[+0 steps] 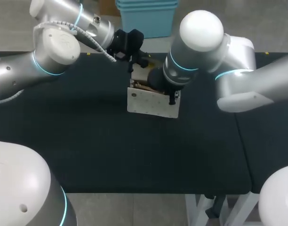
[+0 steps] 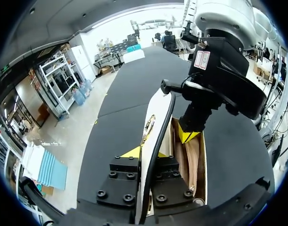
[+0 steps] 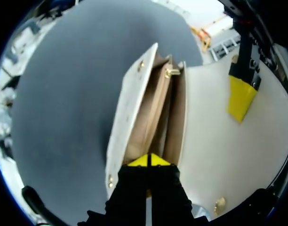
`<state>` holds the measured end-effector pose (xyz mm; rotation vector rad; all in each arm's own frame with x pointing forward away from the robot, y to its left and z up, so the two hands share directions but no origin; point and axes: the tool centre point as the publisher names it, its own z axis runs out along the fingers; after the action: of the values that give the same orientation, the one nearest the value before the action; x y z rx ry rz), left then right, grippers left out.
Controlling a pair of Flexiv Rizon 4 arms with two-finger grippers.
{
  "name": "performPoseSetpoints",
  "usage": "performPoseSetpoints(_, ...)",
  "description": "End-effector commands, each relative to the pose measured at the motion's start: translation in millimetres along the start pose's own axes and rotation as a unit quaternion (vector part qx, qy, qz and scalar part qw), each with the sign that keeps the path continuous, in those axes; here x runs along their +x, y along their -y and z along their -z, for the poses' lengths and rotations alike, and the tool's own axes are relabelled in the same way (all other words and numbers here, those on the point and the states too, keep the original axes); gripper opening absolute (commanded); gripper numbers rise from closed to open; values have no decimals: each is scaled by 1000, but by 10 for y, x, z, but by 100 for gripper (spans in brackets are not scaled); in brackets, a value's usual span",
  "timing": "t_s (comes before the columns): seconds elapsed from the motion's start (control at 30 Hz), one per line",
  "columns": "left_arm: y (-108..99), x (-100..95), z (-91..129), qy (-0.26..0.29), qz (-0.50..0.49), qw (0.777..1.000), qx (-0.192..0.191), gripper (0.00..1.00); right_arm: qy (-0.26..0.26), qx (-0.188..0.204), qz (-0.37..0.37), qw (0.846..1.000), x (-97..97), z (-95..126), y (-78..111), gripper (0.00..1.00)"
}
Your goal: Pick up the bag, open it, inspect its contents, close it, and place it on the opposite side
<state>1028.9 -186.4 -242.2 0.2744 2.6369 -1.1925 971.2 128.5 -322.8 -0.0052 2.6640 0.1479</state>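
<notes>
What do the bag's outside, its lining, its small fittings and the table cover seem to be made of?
The bag: off-white leather or imitation, smooth, and it keeps flat and stiff. The lining: tan and matte, perhaps suede-like cloth. The fittings: shiny gold-coloured metal, it seems. The table cover: black, matte, no glare; probably cloth or mat.

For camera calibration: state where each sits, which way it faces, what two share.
Head view: above and behind, looking down on the table; left arm and right arm meet at the bag.
Left wrist view: on that wrist, looking along the left pincer at the bag's flap.
Right wrist view: on that wrist, looking past the right pincer into the open bag.
Shared: both wrist views show the bag and the other arm's yellow tip.
</notes>
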Motion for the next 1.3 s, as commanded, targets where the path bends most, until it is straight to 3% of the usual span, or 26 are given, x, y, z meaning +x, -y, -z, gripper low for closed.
performPoseSetpoints(0.03,14,24,-27,-7,-3,1000,6,0,0,8,-6,1000,-106,-125,-83,0)
performPoseSetpoints(0.6,11,47,-56,-15,-4,1000,10,0,4,-13,10,1000,-253,-213,-326,0)
performPoseSetpoints(1.0,-22,43,-32,-13,-7,1000,9,0,-10,22,-41,999,-157,-331,67,0)
performPoseSetpoints(1.3,-58,17,-51,-10,-8,1000,11,0,-13,14,-51,999,-63,-270,150,0)
